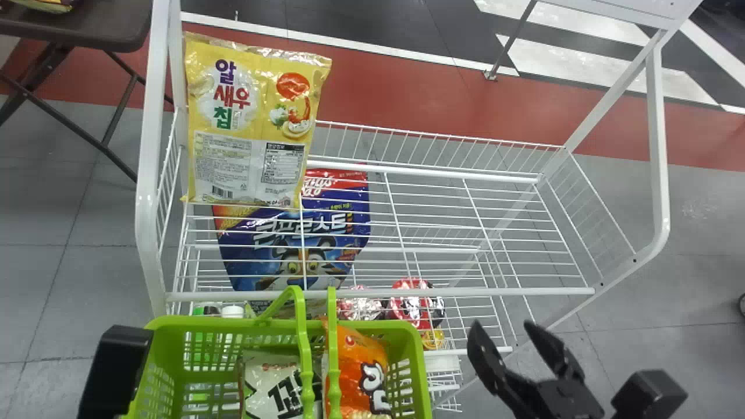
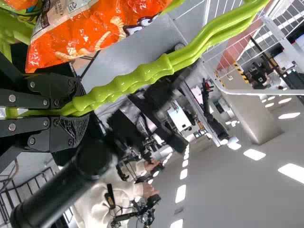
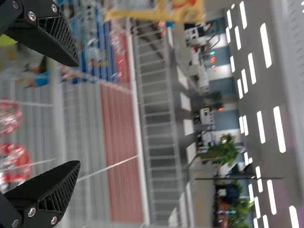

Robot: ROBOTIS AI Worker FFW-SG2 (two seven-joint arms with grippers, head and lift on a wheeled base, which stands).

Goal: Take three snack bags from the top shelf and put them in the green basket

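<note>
Standing at the left end of the top shelf (image 1: 495, 291), head view: yellow snack bag (image 1: 253, 122). Risk: snagging, should the pick start too near the white frame post (image 1: 146, 233). White bag (image 1: 273, 384), orange bag (image 1: 356, 372): inside the green basket (image 1: 401, 331). Right gripper (image 1: 504, 330): beside the basket, aimed shelfward.

Left wrist view: left gripper (image 2: 81, 108), clamped on basket handles (image 2: 156, 73); slippage could tip the load.

Right wrist view: right gripper released, fingers (image 3: 50, 192) wide apart, holding nothing.

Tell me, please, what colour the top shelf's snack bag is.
The bag is yellow above and whitish below, clearest in the head view.
</note>
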